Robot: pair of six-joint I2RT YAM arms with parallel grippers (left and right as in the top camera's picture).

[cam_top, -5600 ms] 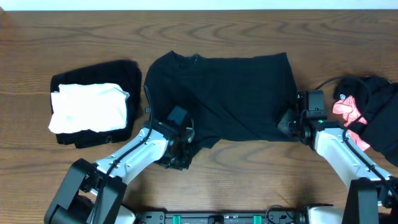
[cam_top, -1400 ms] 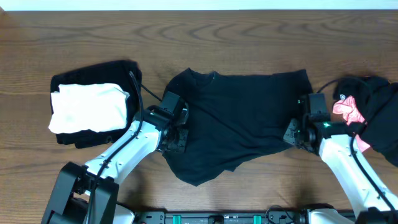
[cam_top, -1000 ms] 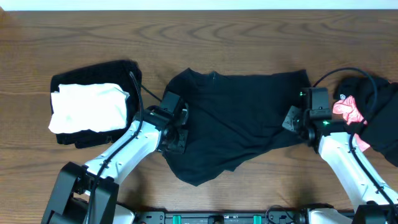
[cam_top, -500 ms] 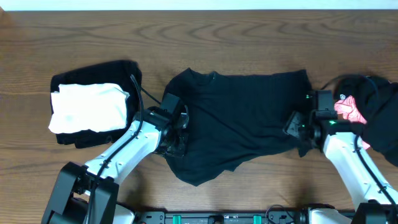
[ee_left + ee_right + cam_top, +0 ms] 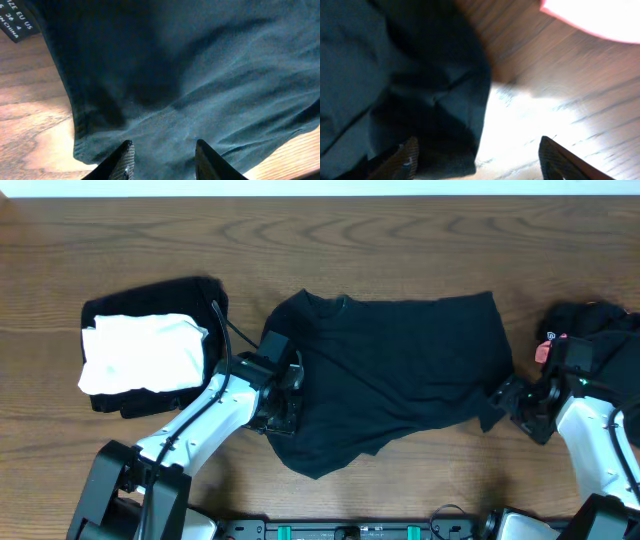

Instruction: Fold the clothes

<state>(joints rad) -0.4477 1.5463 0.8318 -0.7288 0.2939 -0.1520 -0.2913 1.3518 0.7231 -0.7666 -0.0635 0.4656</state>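
R gripper [image 5: 479, 152] lets go of shirt [image 5: 400, 370]

It has pulled back off the hem & spread wide, nothing between the jaws: shirt edge lies under its l. finger [image 5: 405, 157], bare table [image 5: 545, 115] under the other. L gripper [image 5: 162, 155] is part-open & empty over shirt cloth, rest of the shirt spreading ahead of the jaws. Folded white top [image 5: 140, 352] sits well off to its l. side

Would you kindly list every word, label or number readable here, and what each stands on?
"ZE EU US": tag of the black T-shirt, cut off by the frame.
"CHINA": same tag, lowest line; middle line blurred.
White mark on the pink garment: too small to read.
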